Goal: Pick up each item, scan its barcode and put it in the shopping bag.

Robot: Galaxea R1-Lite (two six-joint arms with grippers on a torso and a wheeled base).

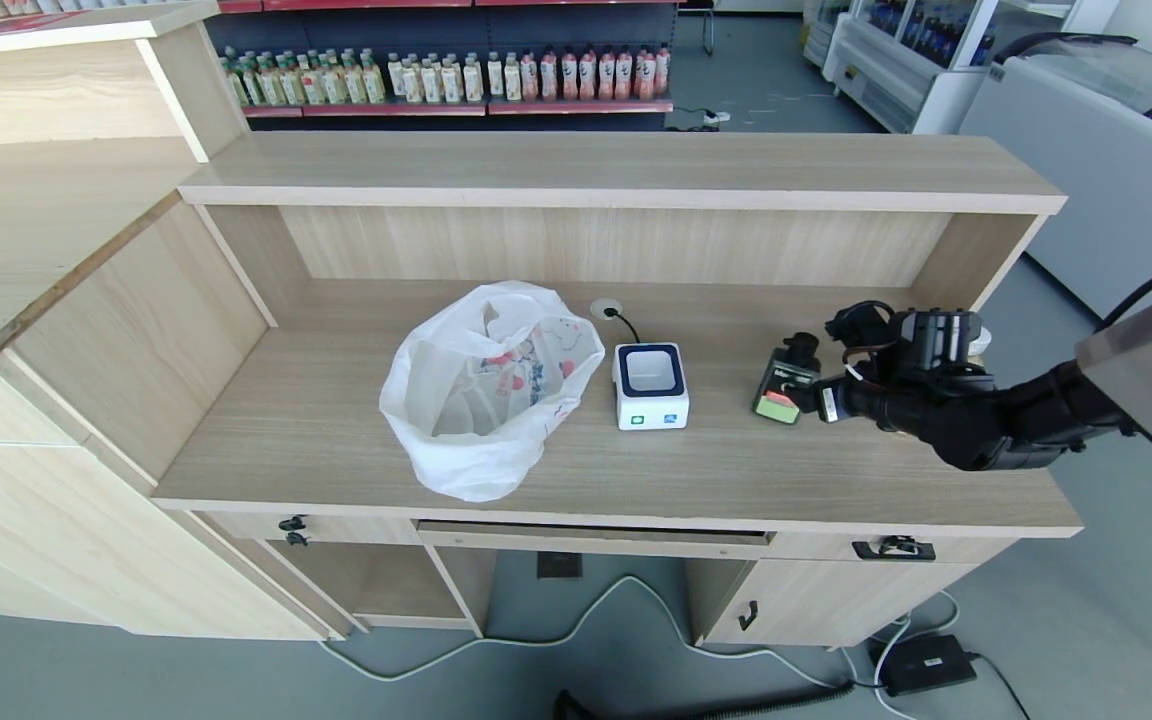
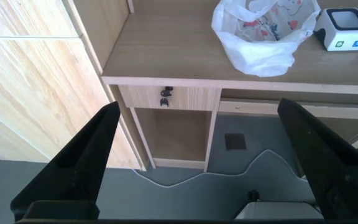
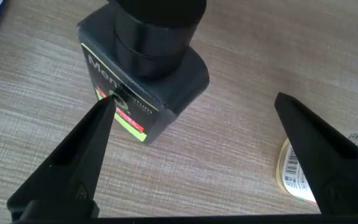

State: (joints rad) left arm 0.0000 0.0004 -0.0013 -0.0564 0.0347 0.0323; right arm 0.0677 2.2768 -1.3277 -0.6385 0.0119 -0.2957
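Note:
A black bottle (image 1: 786,385) with a black cap and a green-and-red label rests on the wooden counter (image 1: 336,420), right of the white scanner (image 1: 651,385). My right gripper (image 1: 818,375) is open at the bottle's right side. In the right wrist view its fingers (image 3: 73,168) stand wide apart, with the bottle (image 3: 145,81) just reaching in between the tips, not clamped. The white shopping bag (image 1: 486,385) lies open left of the scanner, with prints on the bag itself. My left gripper (image 2: 197,107) hangs open and empty in front of and above the counter, facing the bag (image 2: 263,34).
A small item with a white and yellow label (image 3: 297,174) lies on the counter close to my right gripper. The scanner's cable (image 1: 624,325) runs to a hole at the back. A raised shelf (image 1: 616,170) and side walls enclose the counter. Drawers (image 1: 591,540) sit below.

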